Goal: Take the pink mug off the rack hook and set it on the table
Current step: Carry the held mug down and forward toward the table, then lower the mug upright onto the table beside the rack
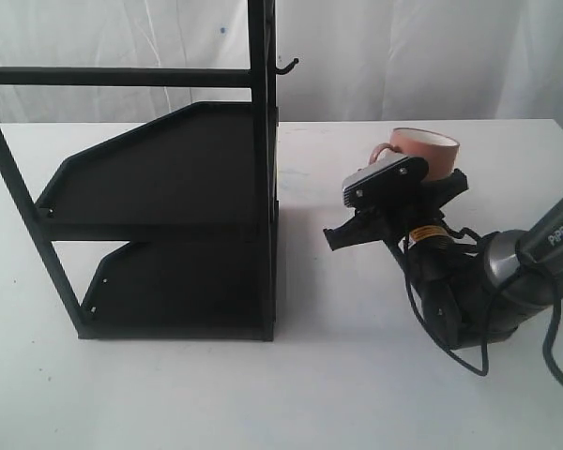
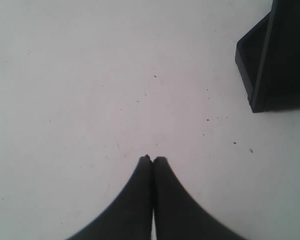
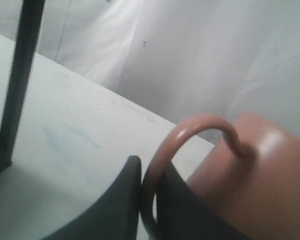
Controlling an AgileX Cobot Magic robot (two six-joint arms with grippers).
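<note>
- Exterior view: the black rack (image 1: 169, 206) stands on the left part of the white desk (image 1: 357, 394), and its small hook (image 1: 286, 66) sticks out bare near the top of the right-hand post.
- The pink mug (image 1: 427, 150) is well to the right of the rack and lower than the hook. It is upright, with its cream inside showing.
- The right end effector (image 1: 390, 167) reaches the mug from the rack side, at the handle. The arm hides the mug's base, so I cannot tell if it touches the desk.
- Left wrist view: the left end effector (image 2: 152, 160) is closed on nothing, its two dark fingers pressed together over bare desk (image 2: 90, 75). A lower corner of the rack (image 2: 275, 60) is nearby.
- Right wrist view: the right end effector (image 3: 149, 175) is clamped on the mug's loop handle (image 3: 200, 125), one finger on each side of the loop.
- The body of the mug (image 3: 260, 185) is just beyond the fingers, on the far side from the rack.
- A rack post (image 3: 20, 80) stands on the desk (image 3: 65, 140), well apart from the mug, with a white curtain (image 3: 190, 50) behind.
</note>
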